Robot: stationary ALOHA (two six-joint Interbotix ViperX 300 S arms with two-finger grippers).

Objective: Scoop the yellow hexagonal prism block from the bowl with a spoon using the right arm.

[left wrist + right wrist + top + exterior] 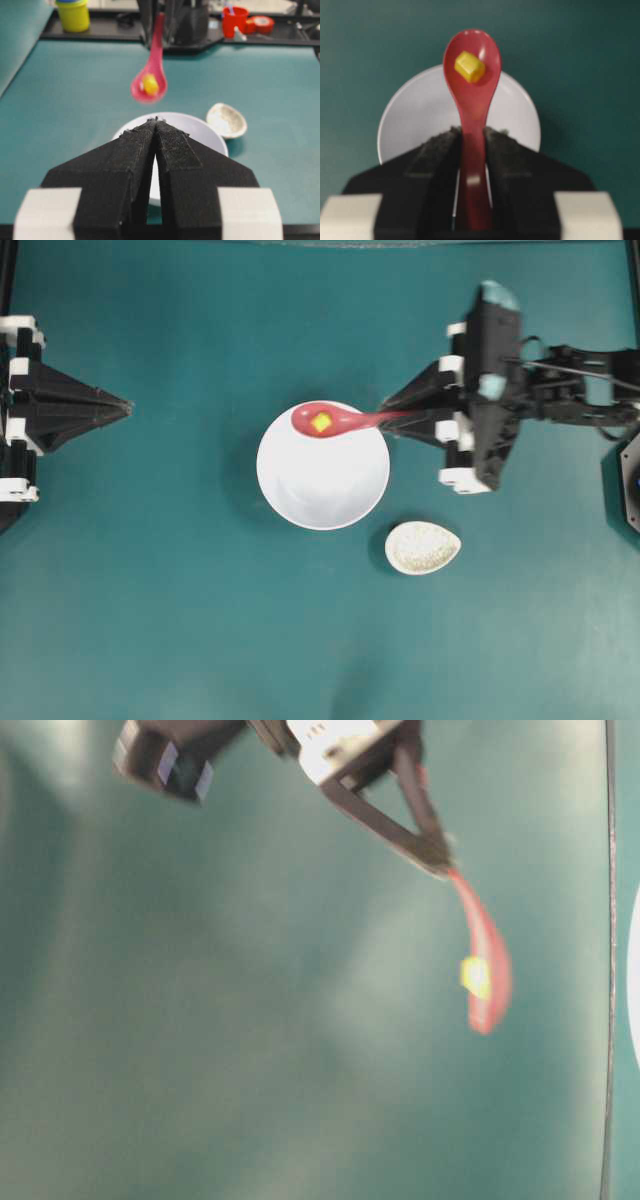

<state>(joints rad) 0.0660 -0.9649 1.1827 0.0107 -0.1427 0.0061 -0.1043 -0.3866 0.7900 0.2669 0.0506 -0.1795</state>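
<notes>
1. The right end effector [400, 420] was clamped on the handle of the spoon [335, 421], whose long axis ran left
2. The yellow hexagonal prism block [321, 422] sat in the scoop, raised above the bowl [323, 490]
3. The left end effector [125, 407] was closed, empty, well apart

Raised spoon [335, 420] over bowl [322, 485] rim, speckled dish [423, 547] just beside

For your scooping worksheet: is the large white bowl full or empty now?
Empty: the large white bowl shows bare white inside; the tiny yellow block sits in the glossy pink-red spoon.
</notes>
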